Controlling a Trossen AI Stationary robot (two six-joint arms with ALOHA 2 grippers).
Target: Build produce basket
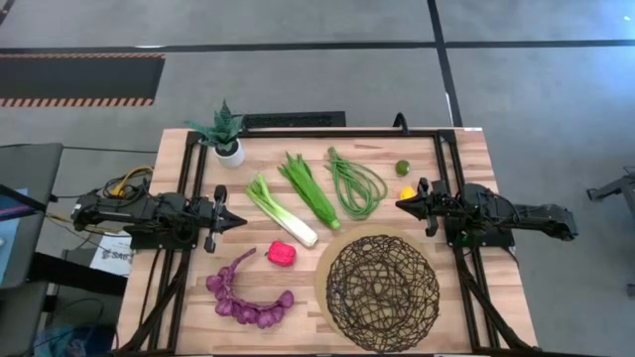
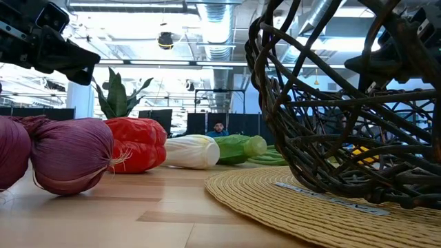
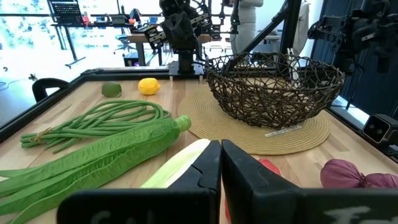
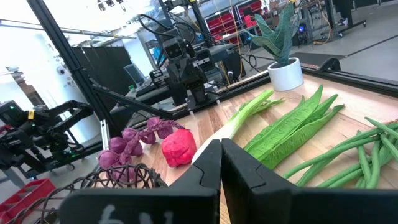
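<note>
From above: basket (image 1: 382, 293) empty on its straw mat (image 1: 325, 260), with string of red onions, pepper (image 1: 282, 254), leek (image 1: 281, 210), leafy stalk (image 1: 311, 189), beans (image 1: 355, 183), lime (image 1: 403, 168) and lemon (image 1: 407, 192) all out on the table (image 1: 466, 159). From table height: nothing inside the weave, so nothing loaded yet. From the wrists: left gripper (image 3: 221, 163) and right gripper (image 4: 221, 160) pinched shut, holding nothing, parked at opposite table edges.

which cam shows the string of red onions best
The high view: the whole curved string of red onions lies in plain sight. The low view shows only a couple of near onions, the right wrist view a distant cluster, the left wrist view a cropped edge.
</note>
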